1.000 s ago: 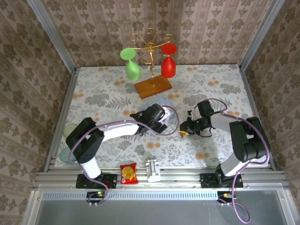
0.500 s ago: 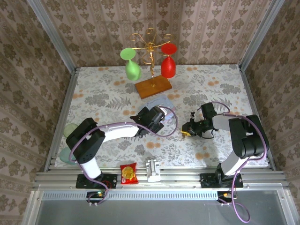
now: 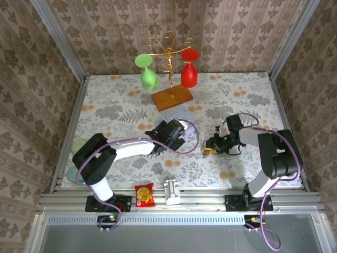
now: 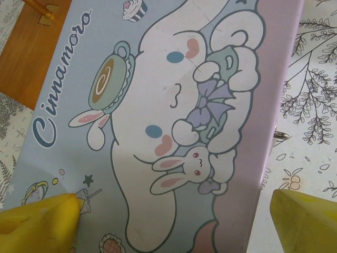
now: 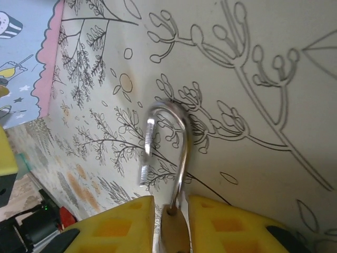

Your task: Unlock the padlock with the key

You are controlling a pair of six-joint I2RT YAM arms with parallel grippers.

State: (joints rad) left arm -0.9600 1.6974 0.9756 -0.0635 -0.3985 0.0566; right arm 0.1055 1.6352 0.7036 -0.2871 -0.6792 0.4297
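Observation:
The brass padlock [image 5: 175, 234] stands between the yellow fingers [image 5: 117, 224] of my right gripper [image 5: 171, 201]. A thin gap shows on each side of its body. Its silvery shackle [image 5: 182, 138] is swung out, with the free end loose over the tablecloth. From above, the padlock [image 3: 206, 150] is a gold speck at the tip of the right gripper [image 3: 210, 147], right of table centre. The key is hidden. My left gripper [image 4: 177, 221] hangs wide open over the cartoon-printed lid of the blue-grey tin box [image 4: 174, 105], not touching it.
A gold wire rack [image 3: 169, 55] on a wooden base [image 3: 172, 97] holds a green glass [image 3: 149, 78] and a red glass [image 3: 189, 75] at the back. A red snack packet [image 3: 144, 195] and a white block [image 3: 171, 191] lie at the near edge. Green discs [image 3: 78, 146] sit far left.
The right gripper's fingers have eased apart around the padlock, and that wrist has shifted slightly right. The left gripper has drifted slightly left over the tin box.

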